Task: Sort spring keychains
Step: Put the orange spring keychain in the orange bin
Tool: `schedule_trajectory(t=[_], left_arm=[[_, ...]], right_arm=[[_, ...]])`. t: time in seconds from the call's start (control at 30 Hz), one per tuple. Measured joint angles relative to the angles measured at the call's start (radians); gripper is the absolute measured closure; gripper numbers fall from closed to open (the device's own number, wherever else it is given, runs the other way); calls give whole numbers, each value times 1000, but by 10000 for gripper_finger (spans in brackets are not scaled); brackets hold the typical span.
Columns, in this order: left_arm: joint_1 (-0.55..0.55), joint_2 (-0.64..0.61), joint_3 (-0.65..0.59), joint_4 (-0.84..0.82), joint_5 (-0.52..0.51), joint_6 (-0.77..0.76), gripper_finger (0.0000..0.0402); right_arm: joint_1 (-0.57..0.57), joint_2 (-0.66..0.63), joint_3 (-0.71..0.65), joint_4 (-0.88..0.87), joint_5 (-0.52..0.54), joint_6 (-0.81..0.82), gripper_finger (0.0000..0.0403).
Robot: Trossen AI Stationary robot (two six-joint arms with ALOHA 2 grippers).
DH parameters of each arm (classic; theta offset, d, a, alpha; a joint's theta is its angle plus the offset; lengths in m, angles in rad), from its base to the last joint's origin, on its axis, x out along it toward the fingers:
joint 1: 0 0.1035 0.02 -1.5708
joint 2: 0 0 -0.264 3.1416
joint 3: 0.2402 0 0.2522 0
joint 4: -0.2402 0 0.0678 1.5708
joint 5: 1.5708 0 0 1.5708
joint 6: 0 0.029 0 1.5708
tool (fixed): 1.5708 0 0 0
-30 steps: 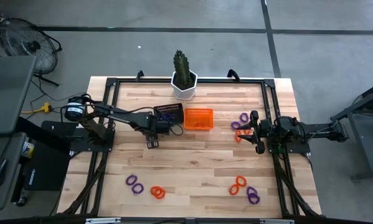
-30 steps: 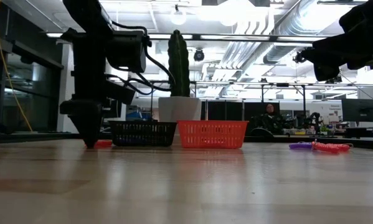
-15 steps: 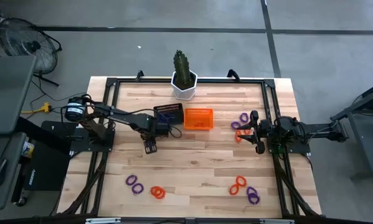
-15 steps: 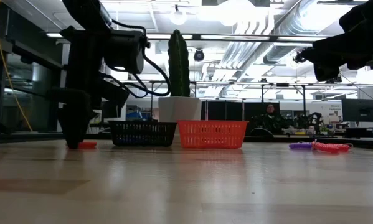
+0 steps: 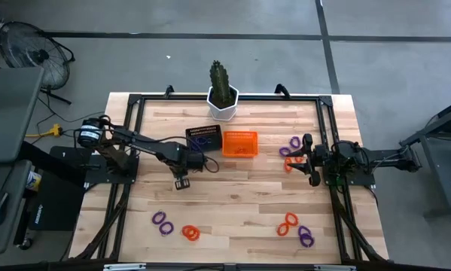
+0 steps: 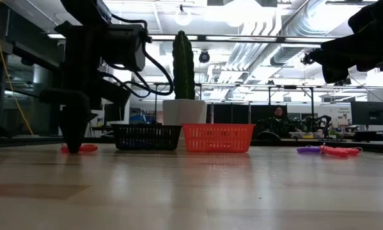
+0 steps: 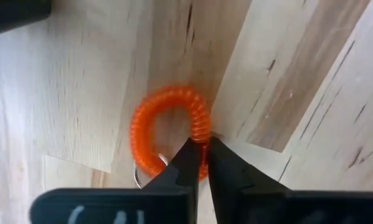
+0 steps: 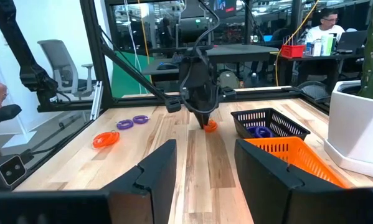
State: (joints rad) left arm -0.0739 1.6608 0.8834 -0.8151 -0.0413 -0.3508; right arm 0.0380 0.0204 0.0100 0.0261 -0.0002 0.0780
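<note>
Left gripper [image 5: 181, 183]: your working one, low on the table in front of the black basket [image 5: 203, 138]. Fingers [image 7: 187, 167] clamped on the rim of an orange keychain [image 7: 169, 132]; the pinch shows clearly in the left wrist view.
Orange keychain: flat on the wood, under the fingertips, a small metal ring at its side. In the low view it lies at the gripper's foot, off to the side of the black basket.
Black basket: beside the orange basket [image 5: 239, 143], touching or nearly so. You can see purple coils inside it in the high and right wrist views.
Orange basket: contents too hard to make out.
Right gripper [image 5: 309, 160]: waiting at the right edge of the table, raised, fingers apart with nothing between them.
Other keychains: a purple and orange cluster [image 5: 290, 148] just beside your right gripper; purple [image 5: 163, 222] and orange [image 5: 190, 232] at front left; an orange and purple group [image 5: 296, 229] at front right.
Cactus pot [image 5: 223, 104]: back edge, behind the baskets.
</note>
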Motion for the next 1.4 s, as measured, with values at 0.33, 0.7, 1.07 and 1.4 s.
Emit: schedule_trajectory(t=[0.33,0.7,1.07,1.4], left_arm=[[-73,-122,86,-64,19,-59,389],[-111,-266,171,32,20,-70,389],[-28,-234,184,428,42,-16,389],[105,-55,202,723,79,-126,389]], right_arm=[[0,0,0,0,-1,0,245],[0,0,0,0,0,0,245],[0,0,0,0,0,0,246],[0,0,0,0,0,0,246]])
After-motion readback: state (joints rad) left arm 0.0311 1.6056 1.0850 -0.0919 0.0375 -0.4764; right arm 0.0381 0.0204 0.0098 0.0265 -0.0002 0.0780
